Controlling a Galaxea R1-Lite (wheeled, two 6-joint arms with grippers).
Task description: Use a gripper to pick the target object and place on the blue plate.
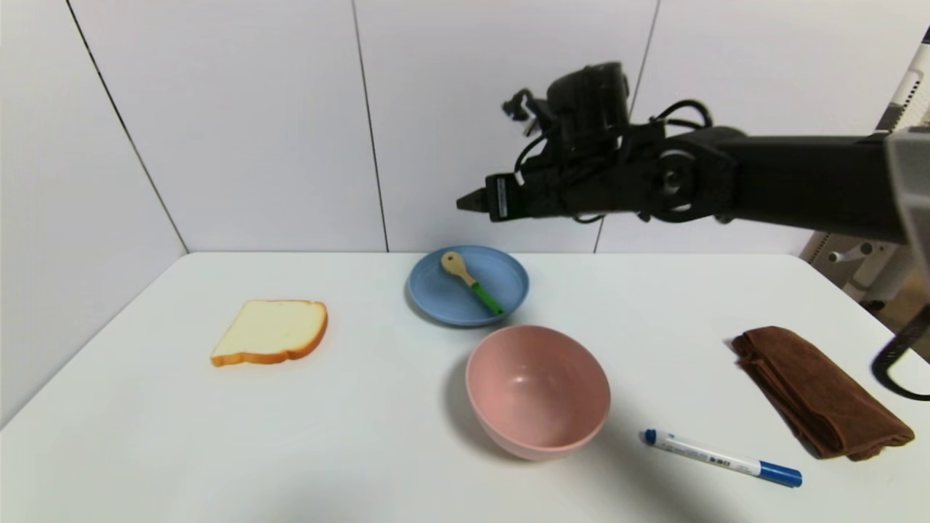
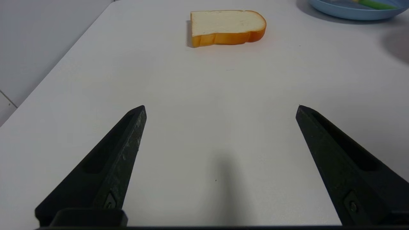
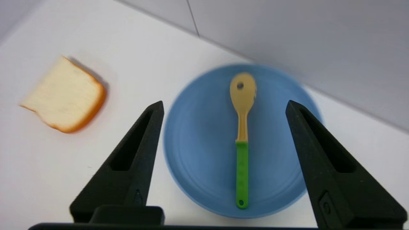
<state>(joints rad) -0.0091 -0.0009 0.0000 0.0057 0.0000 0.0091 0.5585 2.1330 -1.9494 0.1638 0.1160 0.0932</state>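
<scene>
Toy spoon (image 1: 471, 282) lies flat in blue plate (image 1: 436, 294). Right pincer (image 3: 223, 108) spread wide, empty, raised above plate. Left pincer (image 2: 220, 110) spread wide over tabletop (image 2: 204, 95).

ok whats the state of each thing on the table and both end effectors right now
toy spoon: lying flat in the blue plate, released
blue plate: upright, holding the spoon
pink bowl: upright, empty
marker pen: capped, lying flat
brown cloth: folded
bread slice: lying flat
right end effector: open, raised above the plate
left end effector: open, empty, low over the table
</scene>
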